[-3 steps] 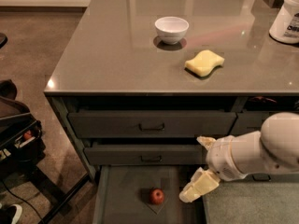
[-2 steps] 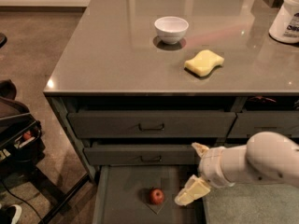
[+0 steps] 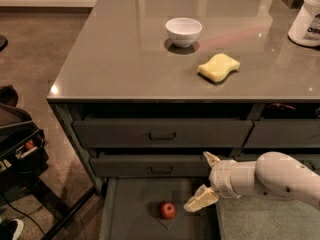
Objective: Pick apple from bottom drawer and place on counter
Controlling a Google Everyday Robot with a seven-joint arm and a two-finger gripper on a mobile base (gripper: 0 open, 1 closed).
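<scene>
Spread wide, our jaws hold nothing: one finger points up toward the drawer front above, and the other reaches down and left toward the fruit. Our gripper (image 3: 205, 180) hangs over the right part of the bottom drawer (image 3: 131, 215). The apple (image 3: 167, 210) lies on the drawer floor just beside the lower fingertip, to its left and not yet between the fingers. We judge the main risk to be a sideways nudge. If that lower finger reaches the round apple before we are centred over it, the apple may roll across the flat floor toward the left wall or deeper under the cabinet. Closing off-centre could also squeeze it out of the grip. A second risk sits above us: the upper finger looks close to the middle drawer (image 3: 150, 166), so a straight lift could catch the finger or our arm (image 3: 280, 176) on that front or on the edge of the counter (image 3: 125, 59). Up there, the white bowl (image 3: 183, 31) and yellow sponge (image 3: 218, 67) leave us plenty of bare surface, so placing seems the lesser worry. Compared with a second ago, our gripper has come a little left and lower, closing the gap to the apple, while the apple itself has not shifted.
</scene>
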